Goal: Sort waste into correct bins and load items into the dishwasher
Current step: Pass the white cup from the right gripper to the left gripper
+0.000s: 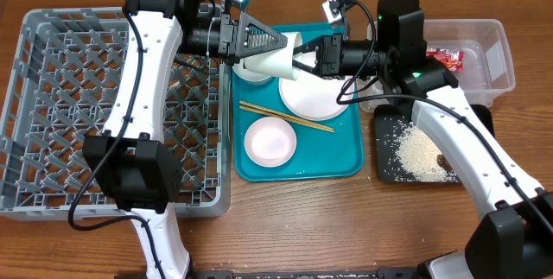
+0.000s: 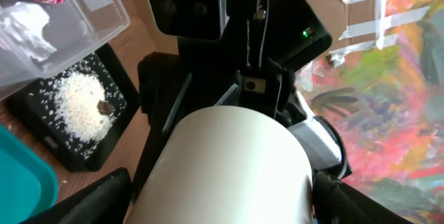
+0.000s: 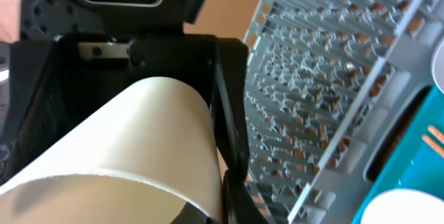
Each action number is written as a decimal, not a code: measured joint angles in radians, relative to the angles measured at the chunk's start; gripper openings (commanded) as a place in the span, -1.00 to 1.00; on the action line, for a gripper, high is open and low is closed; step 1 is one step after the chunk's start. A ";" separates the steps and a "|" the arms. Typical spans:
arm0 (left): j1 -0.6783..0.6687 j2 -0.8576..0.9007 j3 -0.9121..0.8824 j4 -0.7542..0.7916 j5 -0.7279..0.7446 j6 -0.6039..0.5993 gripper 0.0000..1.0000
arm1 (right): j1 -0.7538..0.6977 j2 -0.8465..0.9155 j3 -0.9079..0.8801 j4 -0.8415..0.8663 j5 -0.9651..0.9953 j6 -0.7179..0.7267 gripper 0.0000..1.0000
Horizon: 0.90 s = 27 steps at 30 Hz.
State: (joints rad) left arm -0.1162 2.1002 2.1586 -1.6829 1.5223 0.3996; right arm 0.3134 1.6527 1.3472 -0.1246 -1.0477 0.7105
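The small white cup point(image 1: 285, 65) hangs on its side at the upper middle of the overhead view, above the teal plastic serving tray point(image 1: 346, 162), between both arms. The left gripper point(image 1: 272, 47) has its fingers point(image 2: 97, 200) pinching the cup's sides. The right gripper point(image 1: 304, 54) grips the rim. This looks like a handover, since the large square grey plastic dish rack point(image 1: 52, 98) lies at frame left, on the left arm's side.

dish rack point(image 1: 52, 98) left | serving tray point(image 1: 341, 154) middle | tub point(image 1: 505, 59), shallow tray point(image 1: 386, 168) right
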 measured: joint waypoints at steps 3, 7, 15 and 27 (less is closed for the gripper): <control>0.000 0.000 0.000 0.001 0.020 0.000 0.66 | -0.010 0.006 -0.005 0.060 -0.013 0.028 -0.92; -0.005 0.000 0.000 -0.002 0.023 -0.001 0.64 | -0.034 0.007 -0.006 0.085 -0.018 0.057 -0.92; -0.018 0.000 0.000 -0.004 0.011 0.000 0.63 | -0.089 0.007 -0.005 0.085 -0.035 0.078 -0.92; -0.020 0.000 -0.010 -0.011 -0.027 -0.003 0.67 | -0.082 0.007 -0.003 -0.052 -0.071 -0.005 -0.92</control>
State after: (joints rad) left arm -0.1360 2.1002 2.1483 -1.6943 1.4948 0.3962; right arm 0.2310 1.6600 1.3445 -0.1764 -1.1191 0.7055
